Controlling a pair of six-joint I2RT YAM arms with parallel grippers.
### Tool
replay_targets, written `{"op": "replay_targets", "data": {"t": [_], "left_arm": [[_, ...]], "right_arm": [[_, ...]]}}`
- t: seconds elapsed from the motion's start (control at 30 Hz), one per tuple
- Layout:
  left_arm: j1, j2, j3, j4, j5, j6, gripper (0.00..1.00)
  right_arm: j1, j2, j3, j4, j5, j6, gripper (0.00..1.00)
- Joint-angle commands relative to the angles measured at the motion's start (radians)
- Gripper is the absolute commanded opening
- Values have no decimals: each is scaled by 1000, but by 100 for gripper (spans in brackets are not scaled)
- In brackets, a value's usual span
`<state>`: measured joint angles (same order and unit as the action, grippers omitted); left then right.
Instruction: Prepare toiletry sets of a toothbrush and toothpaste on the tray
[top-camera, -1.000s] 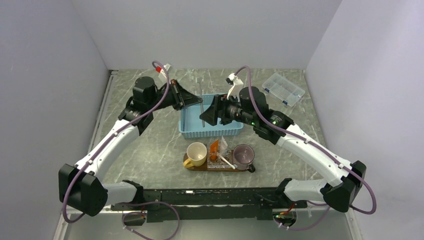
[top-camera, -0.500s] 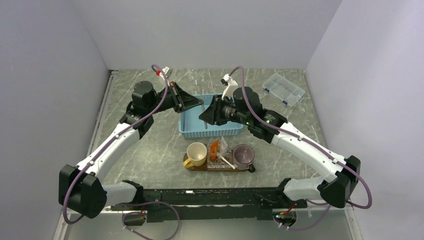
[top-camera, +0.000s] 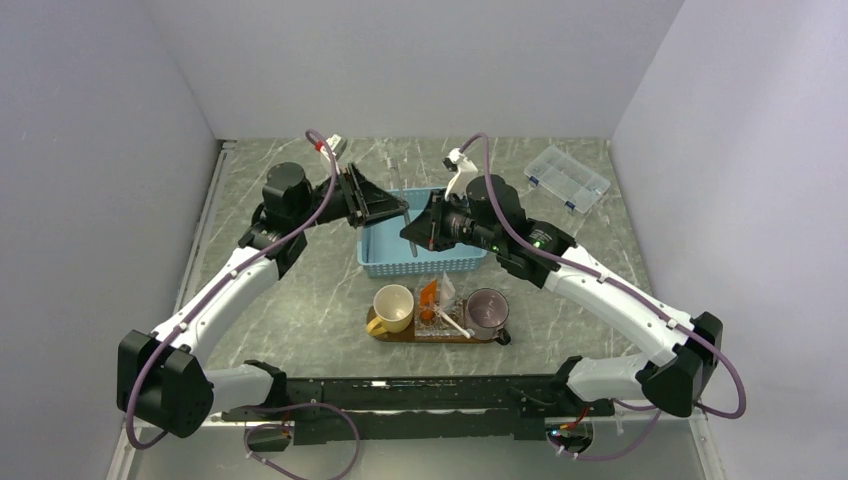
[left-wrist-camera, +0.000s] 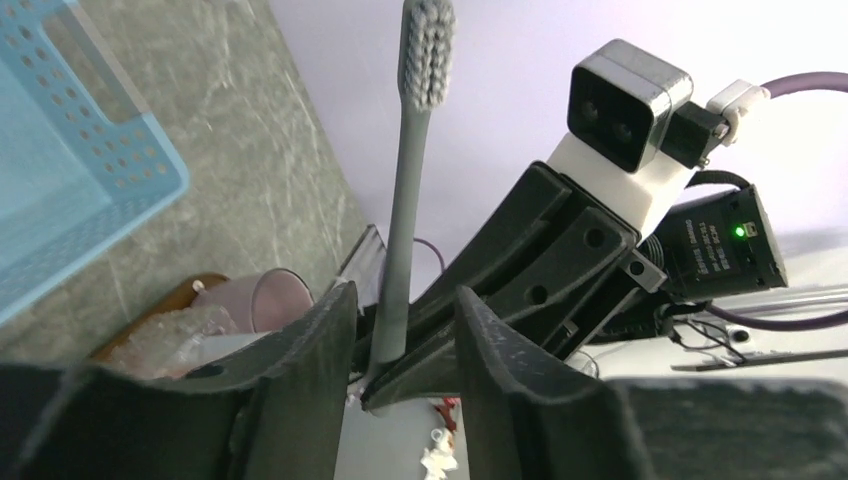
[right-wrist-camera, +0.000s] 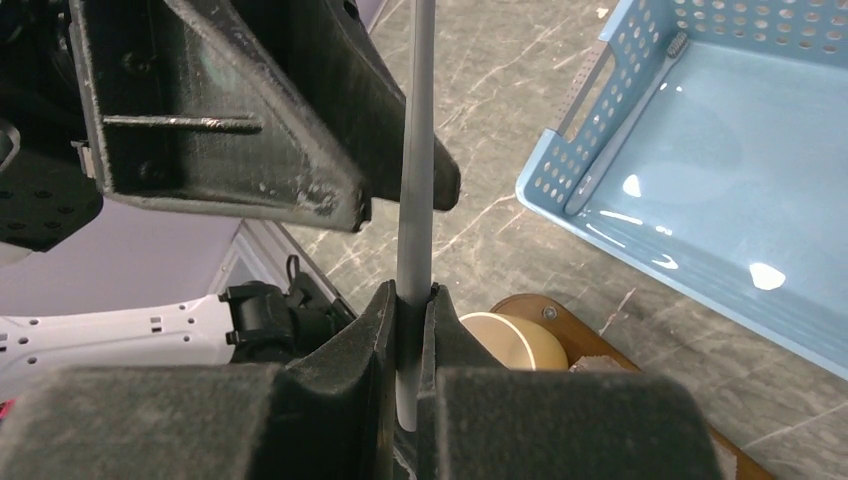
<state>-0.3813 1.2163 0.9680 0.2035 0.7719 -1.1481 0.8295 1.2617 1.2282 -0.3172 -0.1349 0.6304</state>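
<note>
A grey toothbrush (left-wrist-camera: 405, 200) stands upright above the blue basket (top-camera: 440, 262), bristles up (left-wrist-camera: 427, 50). My right gripper (right-wrist-camera: 408, 300) is shut on its lower handle (right-wrist-camera: 415, 190). My left gripper (left-wrist-camera: 400, 335) is open around the same handle, with a gap on each side of it. In the top view the two grippers meet tip to tip, left (top-camera: 403, 210) and right (top-camera: 406, 233). The dark wooden tray (top-camera: 500, 338) lies near the front. On it lean an orange toothpaste (top-camera: 429, 294) and a whitish toothbrush (top-camera: 455, 322).
A yellow cup (top-camera: 393, 305) and a purple cup (top-camera: 486, 310) stand on the tray's two ends, with a clear holder (top-camera: 437, 325) between them. A clear compartment box (top-camera: 567, 178) sits at the back right. A thin grey stick shape (right-wrist-camera: 620, 120) lies along the basket's inner wall.
My right gripper closed on the grey toothbrush. My left gripper, shut on it before, has opened. The brush stays upright over the basket.
</note>
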Motion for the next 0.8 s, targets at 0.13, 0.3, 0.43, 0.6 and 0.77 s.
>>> {"op": "replay_targets", "data": {"t": [0.13,0.3,0.43,0.6,0.77], "left_arm": [[-5,1,92,-144,115,126,65],[-3,15,161,-289,148,243,71],[9,16,178,-366,168,314,74],[29,-6,155,-396,212,358,78],[43,-41,114,-426,231,399,81]], "right_arm": [[4,-48,48,-114,41,-149,0],[3,-107,14,-179,7,-272,0],[3,-147,-20,-246,-5,-357,0],[3,-225,-96,-266,-42,-429,0],[18,-273,-152,-288,-53,-468,0]]}}
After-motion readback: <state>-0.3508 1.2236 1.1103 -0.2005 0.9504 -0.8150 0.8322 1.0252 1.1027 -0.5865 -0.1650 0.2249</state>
